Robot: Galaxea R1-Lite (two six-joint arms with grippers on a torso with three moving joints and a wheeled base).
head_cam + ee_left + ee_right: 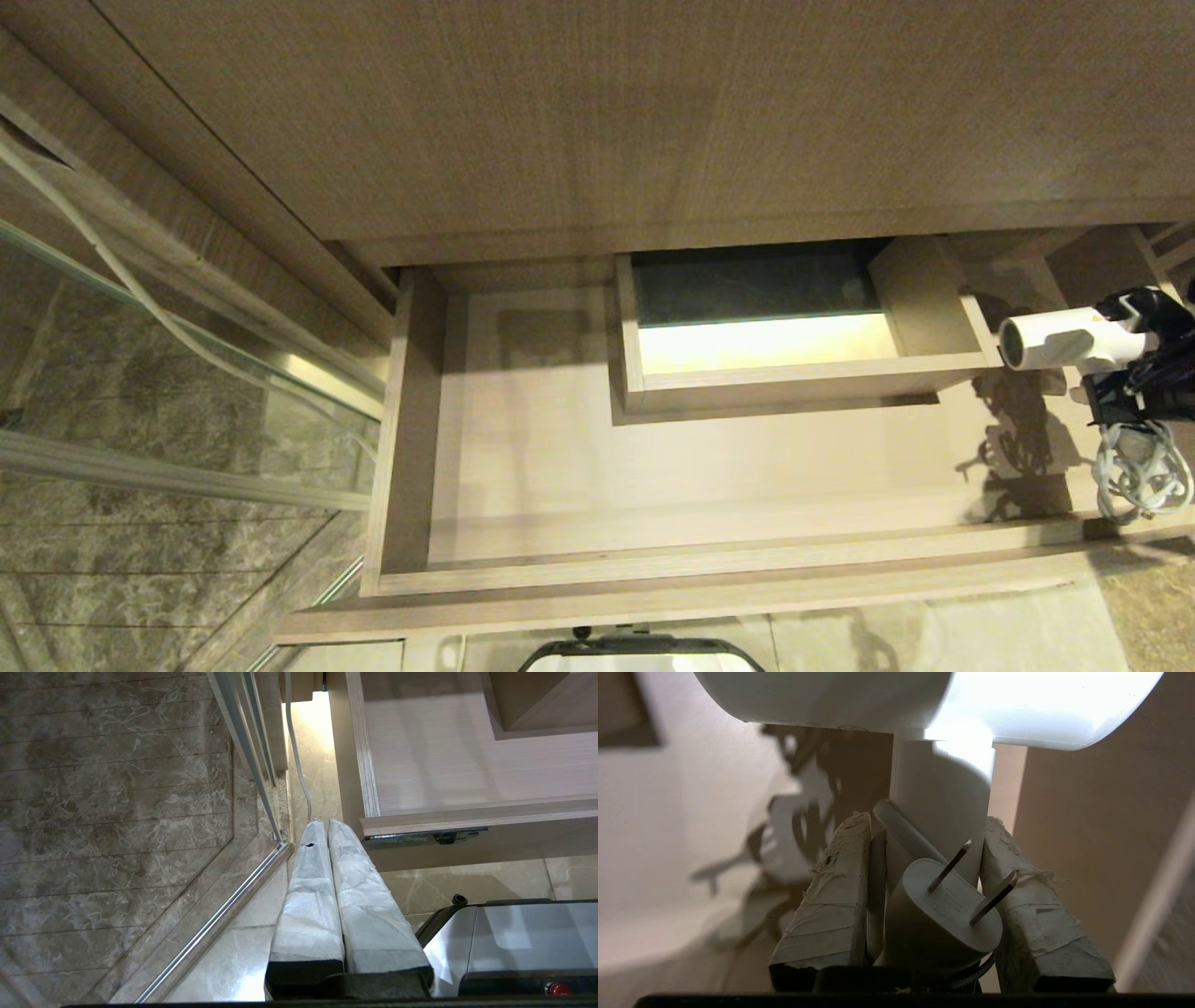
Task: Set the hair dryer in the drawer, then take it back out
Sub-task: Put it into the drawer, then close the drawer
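Right wrist view: I'm pinching the hair dryer [941, 812] handle in my right gripper [924, 830], plug [943, 910] wedged between my fingers [831, 896]; the cord [1141, 471] dangling below them is risking a snag on the drawer [709, 560] front.

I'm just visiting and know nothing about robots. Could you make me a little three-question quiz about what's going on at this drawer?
1. True or false: the hair dryer lies flat on the floor of the drawer.
2. What grips the dryer? A) left gripper B) right gripper C) nothing
3. Which part of the dryer sits between the gripping fingers?

Key: 1. False, it is held above the drawer's right end. 2. B. 3. The handle, with the plug beside it.
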